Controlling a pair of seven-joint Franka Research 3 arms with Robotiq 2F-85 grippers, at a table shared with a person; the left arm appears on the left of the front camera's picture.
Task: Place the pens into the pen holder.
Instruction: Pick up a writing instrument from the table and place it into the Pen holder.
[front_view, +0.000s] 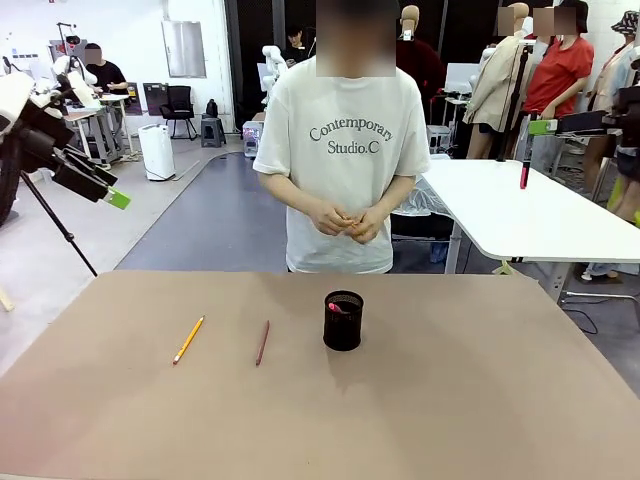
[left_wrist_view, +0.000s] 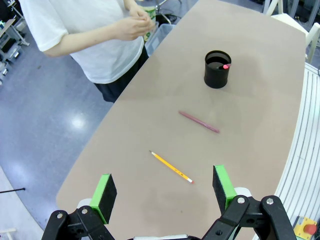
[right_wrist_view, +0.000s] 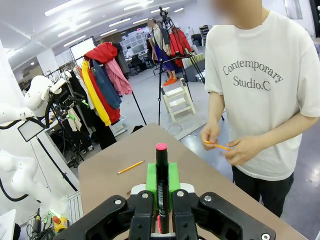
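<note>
- Front view, far left: the left claw hangs high in the air at ten o'clock from the black mesh cup, released and holding nothing. In the left wrist view its green pads stand wide apart above the desk.
- Next, the orange-yellow pencil lies flat on the desk at nine o'clock from the cup, well apart from it. Its length runs from seven toward one o'clock.
- Then the reddish-brown pen lies flat between the pencil and the cup, nearly along the six-to-twelve line, touching neither.
- At the desk's middle, the black mesh cup stands upright, and a pink tip shows just inside its rim.
- At twelve o'clock beyond the desk's far edge stands a person. Both hands are together at the waist around a small orange stick.
- Far right, the right claw is high in the air at two o'clock from the cup. It is clenched on a dark pen with a pink end, which hangs straight down. The right wrist view shows that pen pinched upright between the green pads.
</note>
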